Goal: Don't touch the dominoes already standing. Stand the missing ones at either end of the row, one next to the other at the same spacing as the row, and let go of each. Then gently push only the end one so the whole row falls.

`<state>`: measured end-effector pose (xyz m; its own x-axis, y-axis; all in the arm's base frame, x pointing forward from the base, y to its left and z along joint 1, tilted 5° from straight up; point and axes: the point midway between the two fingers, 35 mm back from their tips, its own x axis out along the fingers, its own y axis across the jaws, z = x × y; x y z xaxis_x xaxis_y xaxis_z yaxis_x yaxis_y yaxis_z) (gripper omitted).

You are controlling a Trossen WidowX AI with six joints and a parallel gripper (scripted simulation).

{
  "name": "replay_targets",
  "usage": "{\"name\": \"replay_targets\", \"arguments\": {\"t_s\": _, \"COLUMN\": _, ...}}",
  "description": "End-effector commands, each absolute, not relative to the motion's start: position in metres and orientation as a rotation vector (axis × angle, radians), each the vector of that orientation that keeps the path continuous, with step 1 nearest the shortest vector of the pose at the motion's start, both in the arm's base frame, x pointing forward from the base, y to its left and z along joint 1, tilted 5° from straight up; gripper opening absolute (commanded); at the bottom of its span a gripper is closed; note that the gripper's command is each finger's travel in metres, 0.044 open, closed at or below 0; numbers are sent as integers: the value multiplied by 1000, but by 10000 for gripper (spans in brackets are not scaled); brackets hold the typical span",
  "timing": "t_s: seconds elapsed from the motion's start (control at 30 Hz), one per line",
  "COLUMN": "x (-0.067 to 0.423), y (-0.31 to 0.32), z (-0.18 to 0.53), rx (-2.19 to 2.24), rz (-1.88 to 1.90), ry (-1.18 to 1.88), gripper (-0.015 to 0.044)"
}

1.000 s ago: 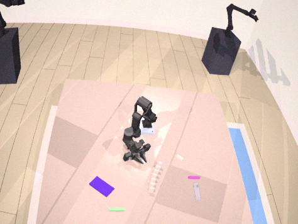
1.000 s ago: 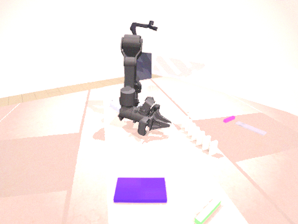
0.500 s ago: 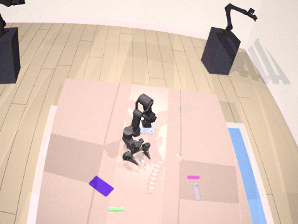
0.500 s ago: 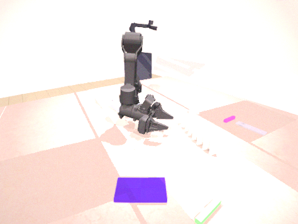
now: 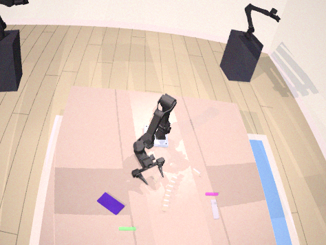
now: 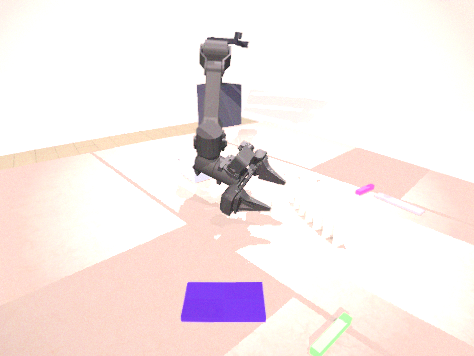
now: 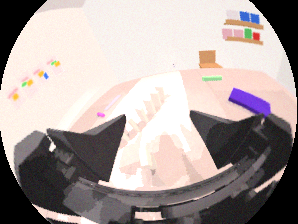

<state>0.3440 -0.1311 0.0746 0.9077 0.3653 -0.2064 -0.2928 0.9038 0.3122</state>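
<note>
A row of pale dominoes (image 5: 170,192) (image 6: 320,224) stands on the pinkish table, running from near my gripper toward the front; they are faint against the light surface. In the wrist view the row (image 7: 148,115) shows just ahead between the fingers. My gripper (image 5: 153,177) (image 6: 275,194) (image 7: 158,115) is low over the table at the row's near end, wide open with nothing between the fingers. One pale domino (image 5: 197,171) lies flat to the right of the row.
A magenta piece (image 5: 212,194) (image 6: 365,189) and a pale bar (image 5: 214,208) (image 6: 400,204) lie right of the row. A purple plate (image 5: 110,203) (image 6: 223,301) (image 7: 249,102) and a green piece (image 5: 127,228) (image 6: 330,334) lie in front. A blue strip (image 5: 268,186) runs along the right edge.
</note>
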Motion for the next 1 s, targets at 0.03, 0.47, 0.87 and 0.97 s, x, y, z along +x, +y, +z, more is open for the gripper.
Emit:
{"name": "replay_targets", "arguments": {"t_s": 0.03, "x": 390, "y": -144, "z": 69, "rx": 669, "rz": 96, "ry": 603, "gripper": 440}}
{"name": "replay_targets", "arguments": {"t_s": 0.47, "x": 392, "y": -127, "z": 94, "rx": 921, "rz": -324, "ry": 1004, "gripper": 440}}
{"name": "replay_targets", "arguments": {"t_s": 0.87, "x": 341, "y": -108, "z": 123, "rx": 952, "rz": -694, "ry": 1290, "gripper": 440}}
{"name": "replay_targets", "arguments": {"t_s": 0.97, "x": 330, "y": -105, "z": 128, "rx": 945, "rz": -750, "ry": 1335, "gripper": 440}}
